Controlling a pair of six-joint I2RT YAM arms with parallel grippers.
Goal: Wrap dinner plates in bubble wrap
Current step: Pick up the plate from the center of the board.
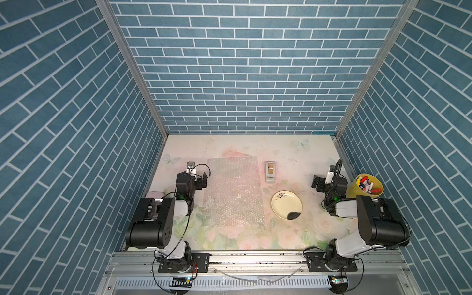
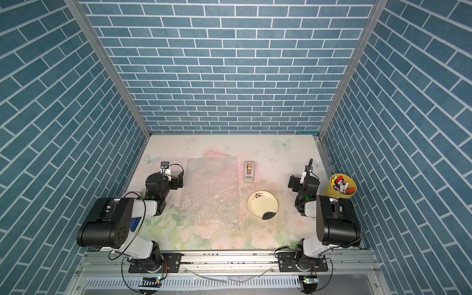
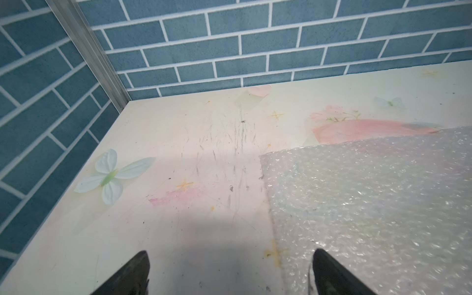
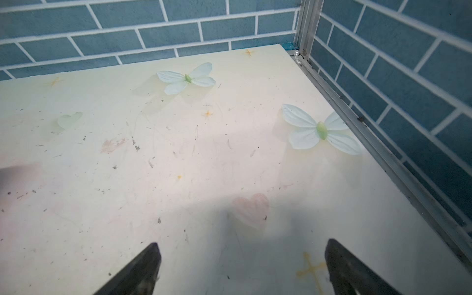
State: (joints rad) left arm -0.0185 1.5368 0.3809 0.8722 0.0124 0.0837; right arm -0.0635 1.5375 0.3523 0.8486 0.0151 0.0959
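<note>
— Cream-yellow, that dinner plate (image 1: 286,205). Where does it sit from where you stand?
— Flat on the bench (image 1: 293,150), toward the near right part. It has a dark sprig on its far side and a black blotch at its near rim.
— And the bubble wrap (image 1: 233,191)?
— Spread flat in the middle of the bench, a little toward the left edge, its long side running near to far. The plate lies just beside the sheet's right edge, by its near right corner, with a thin strip of bench between them.
— What are the claws doing?
— The left gripper (image 1: 203,180) hangs at the wrap's left edge, toward the sheet's far left corner, jaws spread wide and empty. In the left wrist view one finger (image 3: 332,275) is over the sheet's edge and the other over bare bench. It does not touch the wrap.
— The right one?
— The right gripper (image 1: 316,184) is well to the right of the plate, jaws spread too, holding nothing.
— Anything else?
— A grey tape dispenser (image 1: 270,171) beyond the plate, and a yellow cup of markers (image 1: 369,187) by the right edge.
</note>
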